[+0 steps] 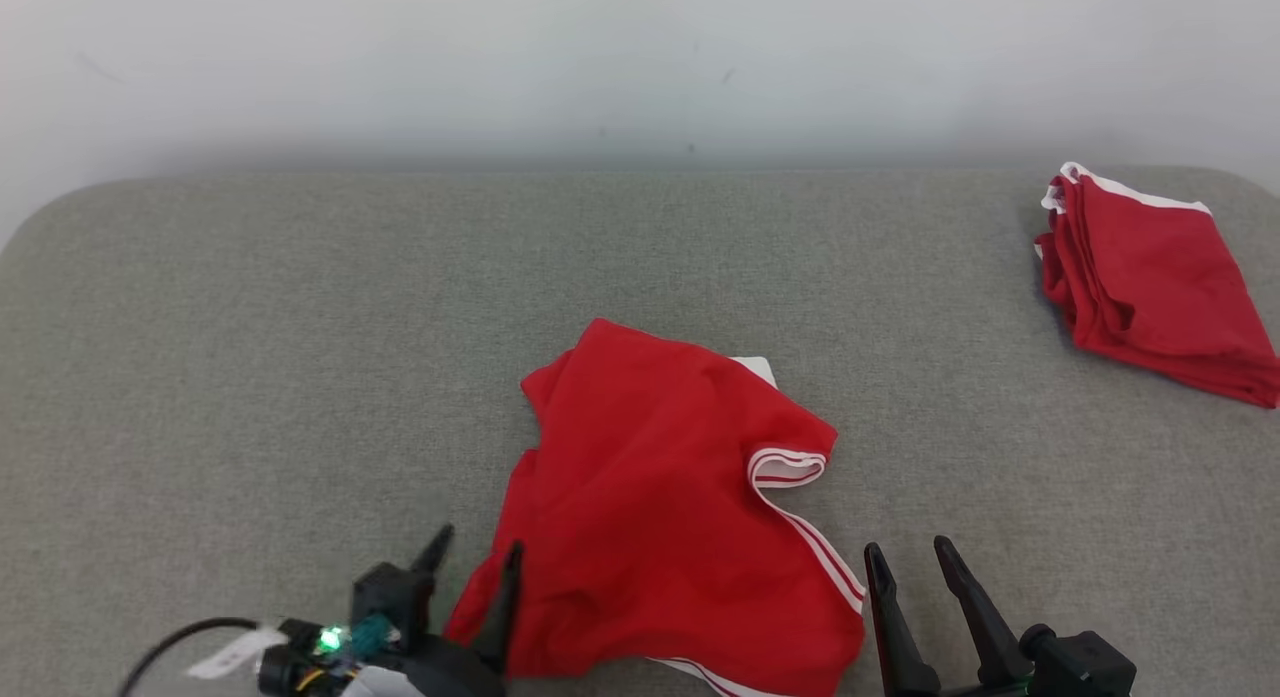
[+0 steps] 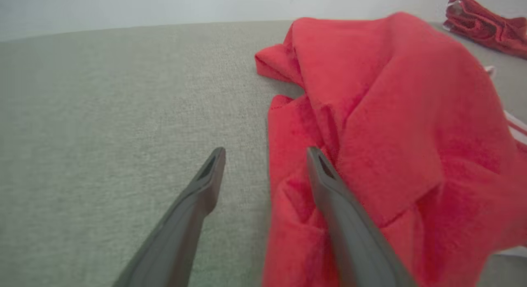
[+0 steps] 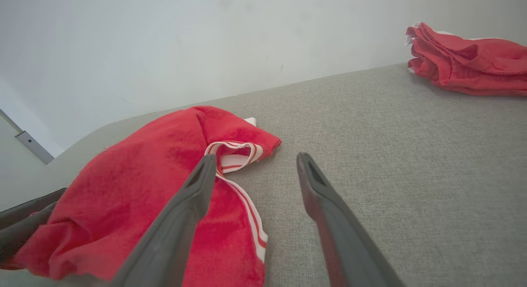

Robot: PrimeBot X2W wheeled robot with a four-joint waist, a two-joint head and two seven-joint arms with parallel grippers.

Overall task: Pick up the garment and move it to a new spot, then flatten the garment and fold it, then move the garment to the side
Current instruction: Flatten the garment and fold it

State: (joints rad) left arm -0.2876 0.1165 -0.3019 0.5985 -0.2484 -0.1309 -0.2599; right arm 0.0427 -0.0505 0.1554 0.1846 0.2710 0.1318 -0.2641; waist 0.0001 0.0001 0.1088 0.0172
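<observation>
Garment (image 1: 660,517) lies crumpled toward 6 o'clock on the worktop (image 1: 250,327), not flattened, not folded. I have the left hand (image 1: 480,542) at its 8 o'clock edge and the right hand (image 1: 907,547) at 4 o'clock, both wide and empty. I judge every step is left to do.

plain lab-like test space: grey cloth-covered table (image 1: 250,307) against a bare white wall (image 1: 640,57)

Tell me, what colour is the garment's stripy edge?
Stripy edge: white with red lines; right wrist view.
</observation>
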